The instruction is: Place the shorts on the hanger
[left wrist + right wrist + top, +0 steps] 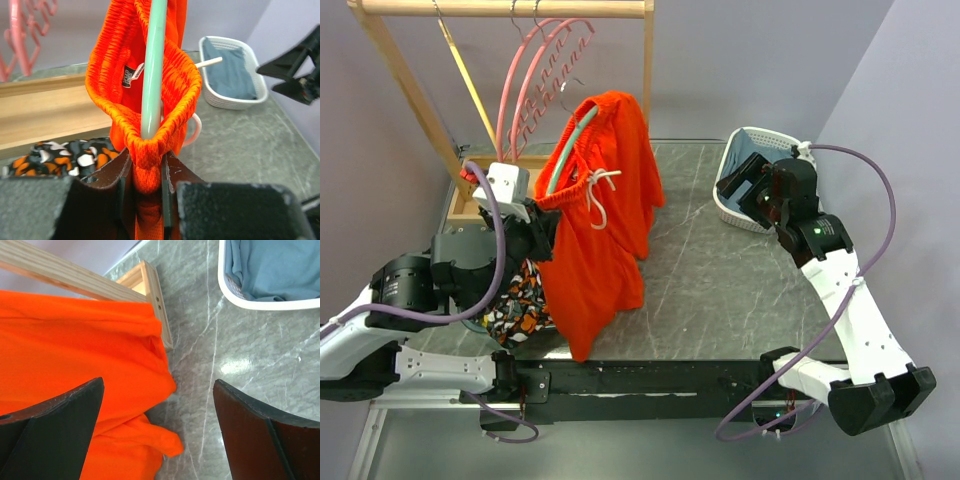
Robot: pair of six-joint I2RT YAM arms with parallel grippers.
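Ribbed soft orange shorts (605,200) draped over smooth teal arched hanger (152,75), left pincer (145,172) clamped on their bunched waistband, right pincer (157,385) wide apart, empty, over marbled surface (240,340)

The jaws pinch the shorts (182,75) looped round the hanger (153,75).

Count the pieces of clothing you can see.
3. Orange shorts draped over the teal hanger, pinched by the left hand; a patterned garment on the table beside them; a blue garment in the white basket. More may be hidden beneath.
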